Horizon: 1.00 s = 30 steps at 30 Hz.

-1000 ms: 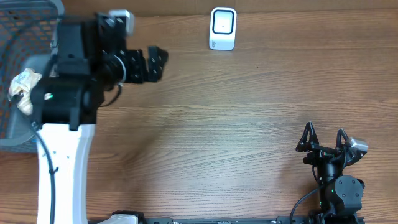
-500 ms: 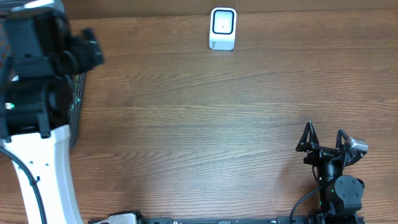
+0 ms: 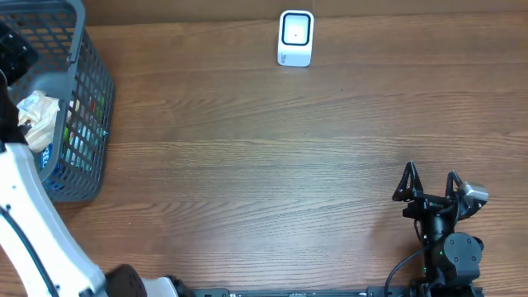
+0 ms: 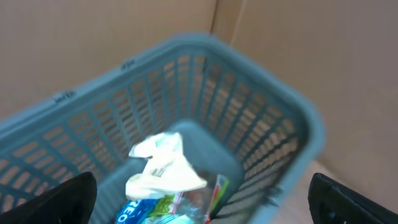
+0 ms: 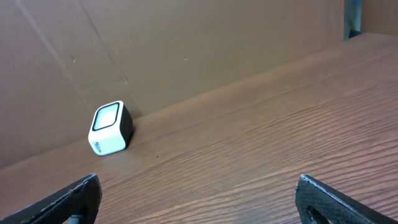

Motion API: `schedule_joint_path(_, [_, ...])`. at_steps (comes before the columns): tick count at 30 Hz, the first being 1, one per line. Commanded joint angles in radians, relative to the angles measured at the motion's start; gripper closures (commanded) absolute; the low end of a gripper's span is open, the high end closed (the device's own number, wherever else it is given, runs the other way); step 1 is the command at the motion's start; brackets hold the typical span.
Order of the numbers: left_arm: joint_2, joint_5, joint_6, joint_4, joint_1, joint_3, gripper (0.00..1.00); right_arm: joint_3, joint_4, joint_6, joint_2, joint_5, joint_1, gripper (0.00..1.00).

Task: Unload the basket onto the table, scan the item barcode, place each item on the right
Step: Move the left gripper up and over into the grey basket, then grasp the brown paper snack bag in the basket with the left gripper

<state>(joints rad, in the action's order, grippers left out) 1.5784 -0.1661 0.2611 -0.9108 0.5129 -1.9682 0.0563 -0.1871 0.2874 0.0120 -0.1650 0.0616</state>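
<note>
The left claw hangs wide open over the basket, where a white packet lies. This looks like the picking step, so next it should dip in and grab the packet. The scanner sits at the table's far edge. The right claw rests wide open and empty.

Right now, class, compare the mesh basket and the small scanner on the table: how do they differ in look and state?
The basket is a grey, open, slatted container; the scanner is a solid white block with a dark side. The basket holds crumpled packets; the scanner holds nothing. The basket sits at the left edge of the table, the scanner at its far edge. Both stand on the wood.
</note>
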Motion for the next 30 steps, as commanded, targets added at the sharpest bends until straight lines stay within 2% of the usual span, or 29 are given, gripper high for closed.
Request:
schedule_joint_path(1, [0.094, 0.003, 0.024, 0.009, 0.032, -0.007, 0.0, 0.001, 0.005, -0.003, -0.009, -0.014, 0.006, 0.0])
schedule_joint_path(13, [0.325, -0.008, 0.004, 0.098, 0.057, -0.007, 0.01, 0.001, 0.005, -0.003, -0.009, -0.014, 0.006, 0.0])
schedule_joint_path(30, [0.62, 0.029, -0.045, 0.13, 0.064, -0.007, 0.01, 0.001, 0.005, -0.003, -0.009, -0.014, 0.006, 0.0])
